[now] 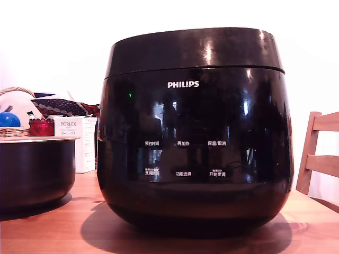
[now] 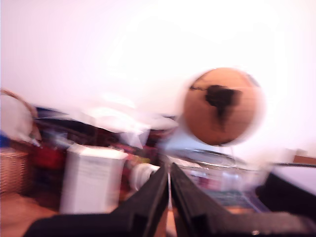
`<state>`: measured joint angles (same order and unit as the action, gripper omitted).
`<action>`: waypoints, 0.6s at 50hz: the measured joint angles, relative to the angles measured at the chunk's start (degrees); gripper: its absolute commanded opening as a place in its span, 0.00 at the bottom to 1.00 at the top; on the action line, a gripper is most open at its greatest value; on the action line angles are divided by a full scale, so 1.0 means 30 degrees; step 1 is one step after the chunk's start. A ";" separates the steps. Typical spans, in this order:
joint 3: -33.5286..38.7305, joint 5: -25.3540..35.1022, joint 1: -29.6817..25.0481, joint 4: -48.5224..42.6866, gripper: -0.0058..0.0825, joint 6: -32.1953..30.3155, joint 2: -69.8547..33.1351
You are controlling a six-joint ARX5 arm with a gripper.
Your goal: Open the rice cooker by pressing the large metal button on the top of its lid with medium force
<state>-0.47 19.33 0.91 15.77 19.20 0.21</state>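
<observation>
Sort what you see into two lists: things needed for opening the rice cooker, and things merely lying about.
Needed for the job:
rice cooker
lid, closed
gripper, shut

Lying about:
dark pot
white box
basket
wooden chair
globe

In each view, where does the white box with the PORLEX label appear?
Exterior view: the white box shows at the exterior view's left, farther back, between the dark pot and the rice cooker.
Wrist view: blurred, the box stands beyond the hand.
Shared landmark: the wicker basket, close to the box in both.
</observation>
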 measured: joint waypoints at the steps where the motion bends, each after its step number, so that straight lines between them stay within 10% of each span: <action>1: -0.0022 0.0357 0.0000 -0.0124 0.04 0.0000 0.0000; 30: -0.3985 0.4204 -0.5005 -0.1698 0.04 0.1158 -0.2215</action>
<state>-12.43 31.94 -14.11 10.68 22.68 -6.44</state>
